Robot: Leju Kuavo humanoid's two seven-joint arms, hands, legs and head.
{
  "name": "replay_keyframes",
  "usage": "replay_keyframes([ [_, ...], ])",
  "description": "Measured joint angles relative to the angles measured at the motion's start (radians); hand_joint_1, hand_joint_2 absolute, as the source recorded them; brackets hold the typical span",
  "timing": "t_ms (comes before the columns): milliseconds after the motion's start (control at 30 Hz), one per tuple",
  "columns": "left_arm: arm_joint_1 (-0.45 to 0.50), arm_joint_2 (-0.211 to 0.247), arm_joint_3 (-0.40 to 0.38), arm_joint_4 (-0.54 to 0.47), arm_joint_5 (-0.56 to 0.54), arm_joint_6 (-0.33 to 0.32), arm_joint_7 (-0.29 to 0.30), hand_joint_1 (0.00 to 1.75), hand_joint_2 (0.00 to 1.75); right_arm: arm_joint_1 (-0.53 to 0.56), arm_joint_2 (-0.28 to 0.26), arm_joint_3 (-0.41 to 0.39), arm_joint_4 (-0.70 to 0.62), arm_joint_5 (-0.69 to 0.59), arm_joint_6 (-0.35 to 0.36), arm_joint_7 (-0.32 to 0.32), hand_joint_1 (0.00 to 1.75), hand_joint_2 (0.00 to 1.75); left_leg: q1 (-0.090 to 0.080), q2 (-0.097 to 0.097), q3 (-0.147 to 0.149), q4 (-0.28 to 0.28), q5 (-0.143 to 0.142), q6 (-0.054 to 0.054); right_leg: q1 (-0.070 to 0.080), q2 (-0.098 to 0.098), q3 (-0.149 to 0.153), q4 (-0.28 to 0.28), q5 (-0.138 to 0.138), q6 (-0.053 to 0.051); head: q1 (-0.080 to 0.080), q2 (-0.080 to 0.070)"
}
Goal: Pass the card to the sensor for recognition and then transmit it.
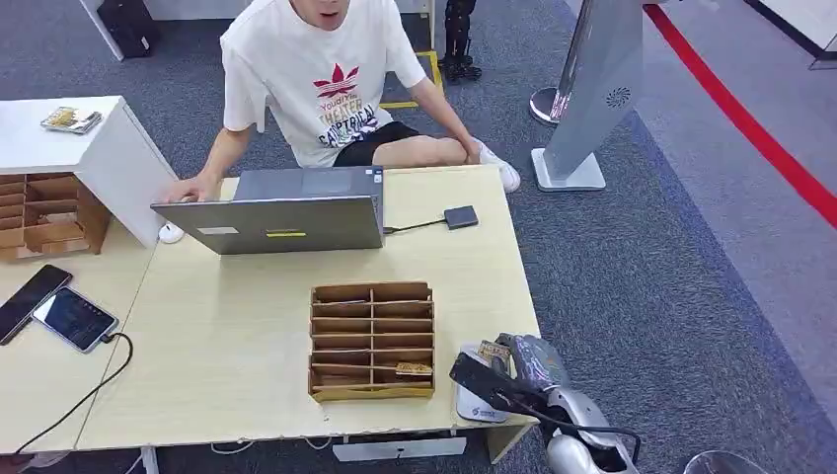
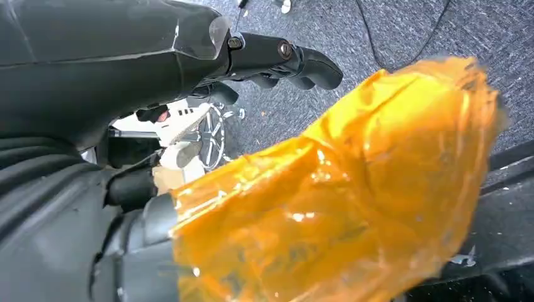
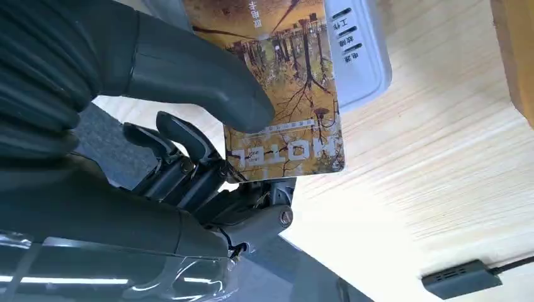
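Pinching the card between thumb and fingers, my right hand holds it just over the white sensor at the table's near right corner, beside the wooden rack. Another card lies in the rack's front row. My left hand hangs over grey carpet, its dark fingers extended with nothing between them, orange film close to the lens. Across the table, a person sits behind a laptop.
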Motion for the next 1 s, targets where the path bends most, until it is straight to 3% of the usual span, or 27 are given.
replay_keyframes([
  [1000,0.0,0.0,0.008,0.0,-0.001,0.0,0.0,0.0,0.0,0.0,0.0,0.0,0.0,0.0,0.0,0.0,1.75,1.75,0.0,0.0,0.0,0.0,0.0,0.0,0.0,0.0,0.0,-0.001,0.0,0.0,0.0,0.0],
])
